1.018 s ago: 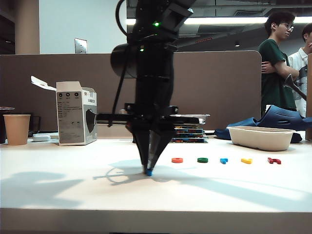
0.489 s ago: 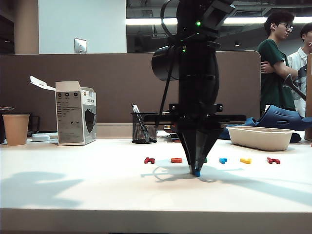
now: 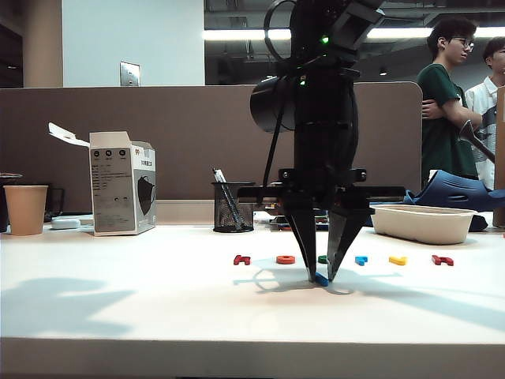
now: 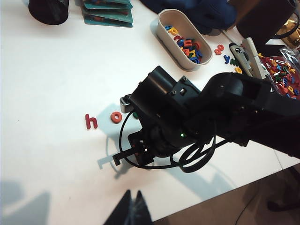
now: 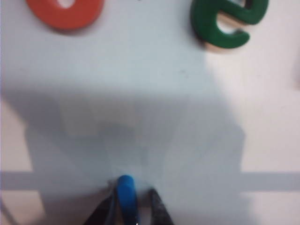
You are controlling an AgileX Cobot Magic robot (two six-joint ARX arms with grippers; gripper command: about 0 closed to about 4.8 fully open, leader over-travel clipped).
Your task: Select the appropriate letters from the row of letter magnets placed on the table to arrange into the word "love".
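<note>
I have the right gripper (image 3: 319,278) low on the table (image 3: 118,300), its jaws apart around the light blue bar (image 5: 126,192), which lies just in front of the gap between the orange ring (image 3: 286,259) and the green letter. I should lift straight up (no sideways drag). The left gripper (image 4: 132,211) hangs together, well apart from the ring.

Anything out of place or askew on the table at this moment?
Only the blue bar: it lies in front of the row of letters, between the right gripper's parted jaws. The left gripper hangs shut, away from the letters.
</note>
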